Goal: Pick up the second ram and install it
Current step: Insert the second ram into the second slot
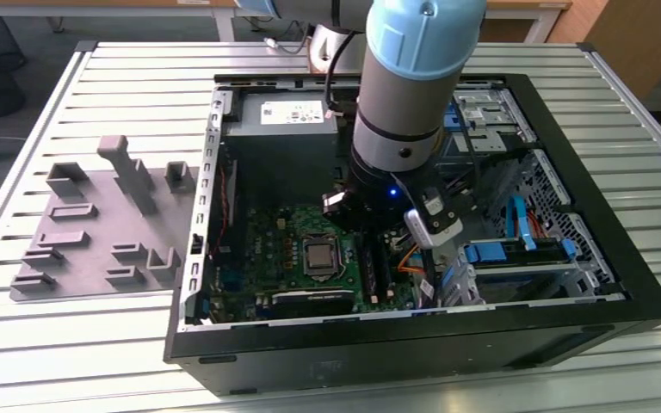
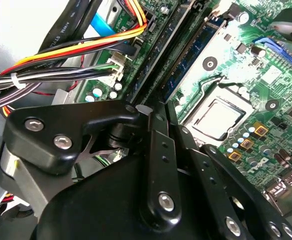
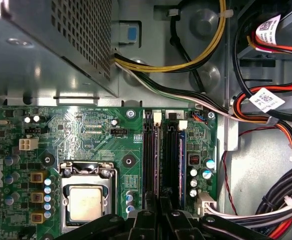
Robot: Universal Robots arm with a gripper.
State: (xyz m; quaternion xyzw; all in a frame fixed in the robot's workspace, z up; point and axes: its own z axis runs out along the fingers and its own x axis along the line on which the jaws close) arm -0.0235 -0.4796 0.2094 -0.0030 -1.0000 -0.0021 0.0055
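The claw (image 3: 159, 204) is hanging low inside the open computer case (image 1: 423, 344), directly over the long black memory slots (image 3: 149, 160) of the green motherboard (image 3: 86, 130). In both wrist views its fingers (image 2: 155, 150) are lying drawn together with barely a slit between them. I cannot tell whether anything thin is pinched in that slit.

Judging progress, the grey fixture blocks (image 1: 101, 224) on the bench (image 1: 78, 344), at the exterior view's left, are carrying no stick, so the picking-up looks done. One blue-green stick (image 3: 181, 165) is standing seated in the slot farthest from the processor socket (image 3: 86, 200), just beside the slot that the claw is lining up with. I cannot say whether that stick is the second ram or its partner. If it is the partner, the second ram is probably sitting edge-on between the fingers, with the seating not yet shown as finished.

As for writing, a white sticker (image 1: 290, 112) is showing on the power supply (image 1: 285, 125) at the far end of the case. White tags (image 3: 265, 100) are hanging on the cable bundle, and white lettering is running across the motherboard; I am leaving all of it unread.
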